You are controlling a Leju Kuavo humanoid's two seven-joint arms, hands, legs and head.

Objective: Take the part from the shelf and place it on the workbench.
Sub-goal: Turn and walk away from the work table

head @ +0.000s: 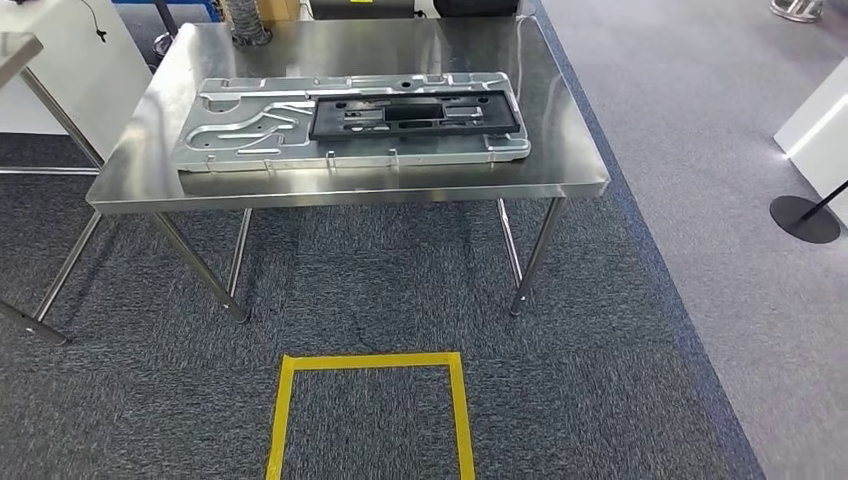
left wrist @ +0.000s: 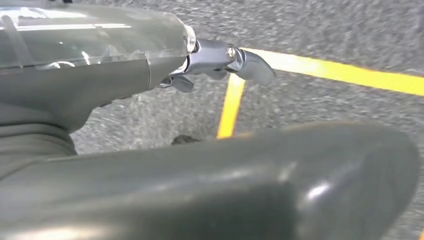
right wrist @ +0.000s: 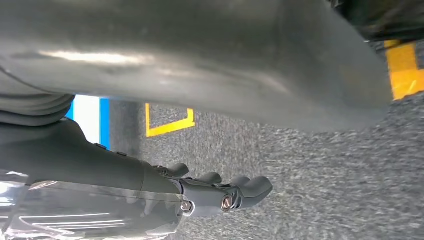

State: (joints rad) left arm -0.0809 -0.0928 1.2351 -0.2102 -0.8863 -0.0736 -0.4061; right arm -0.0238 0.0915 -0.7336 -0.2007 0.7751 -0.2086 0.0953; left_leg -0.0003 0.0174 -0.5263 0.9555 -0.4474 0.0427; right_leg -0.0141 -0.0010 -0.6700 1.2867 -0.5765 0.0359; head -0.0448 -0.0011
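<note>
Bright even light, glare on steel workbench (head: 560,150), wrist views blurred

a long, flat, silver stamped-metal part (head: 260,125) lies flat on the stainless-steel workbench (head: 400,185), lengthwise along its front edge. a black rectangular plastic frame (head: 415,115) rests on the part's right half.

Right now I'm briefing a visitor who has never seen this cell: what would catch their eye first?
Most likely the long silver metal panel lying flat on the steel workbench, with a black plastic part resting on its right half. Next, the yellow tape square on the grey carpet in front of the bench.
</note>
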